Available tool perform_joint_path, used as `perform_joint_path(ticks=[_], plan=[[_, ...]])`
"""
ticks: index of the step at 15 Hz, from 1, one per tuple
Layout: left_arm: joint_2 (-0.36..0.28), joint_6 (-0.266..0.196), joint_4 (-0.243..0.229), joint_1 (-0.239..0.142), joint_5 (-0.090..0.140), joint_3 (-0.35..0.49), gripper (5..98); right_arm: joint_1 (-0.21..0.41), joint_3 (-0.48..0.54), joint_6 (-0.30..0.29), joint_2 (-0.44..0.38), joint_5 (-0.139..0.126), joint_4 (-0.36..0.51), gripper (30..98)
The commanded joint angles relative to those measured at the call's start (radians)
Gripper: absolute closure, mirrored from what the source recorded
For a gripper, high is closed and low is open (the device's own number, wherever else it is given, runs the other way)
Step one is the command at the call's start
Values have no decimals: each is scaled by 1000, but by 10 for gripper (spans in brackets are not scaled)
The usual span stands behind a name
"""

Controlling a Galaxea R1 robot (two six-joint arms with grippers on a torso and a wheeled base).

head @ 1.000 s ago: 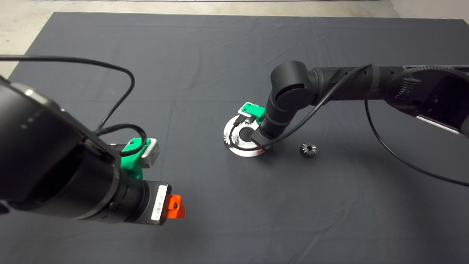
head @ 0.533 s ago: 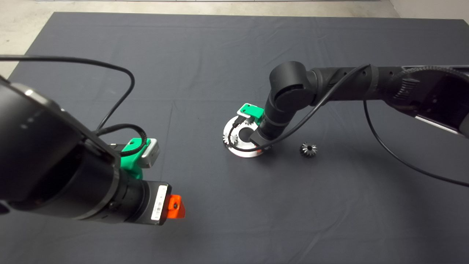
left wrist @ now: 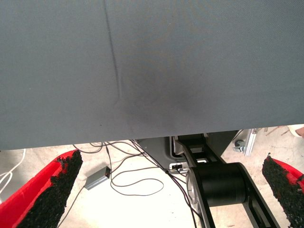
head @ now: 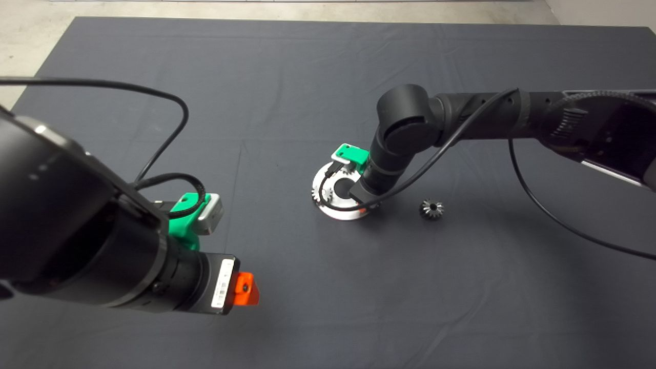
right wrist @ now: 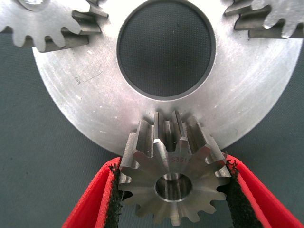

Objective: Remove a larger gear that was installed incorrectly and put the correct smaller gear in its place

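1. At the rim of the silver disc (right wrist: 85,95), my right hand (right wrist: 173,190) is clamped on the larger gear (right wrist: 173,178), pads touching its teeth both sides.
2. Two small pale gears (right wrist: 40,23) sit on the disc's far side from my grasp.
3. The smaller gear (head: 431,209) lies on the mat (head: 307,77), near the disc, apart from it.
4. My left hand (left wrist: 166,190) hangs spread wide, well away from the disc, holding nothing.

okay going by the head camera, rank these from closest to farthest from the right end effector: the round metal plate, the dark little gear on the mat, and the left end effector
1. Round metal plate: directly beneath the right end effector, which is over its near rim.
2. Smaller gear: lying loose on the mat, off to that arm's side of the plate.
3. Left end effector: far across the mat, at the lower left.
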Motion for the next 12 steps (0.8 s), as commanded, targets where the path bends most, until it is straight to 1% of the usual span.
perform_joint_path(ticks=[1,8,10,12], plan=[[2,3,-15,-22,2,15,61,100,18,-4,14,-108,21,809],[2,3,-15,-22,2,15,60,110,19,-4,13,-108,23,809],[2,3,-15,-21,2,15,60,111,18,-4,4,-108,23,809],[2,3,-15,-22,2,15,61,112,6,4,-30,-108,23,809]])
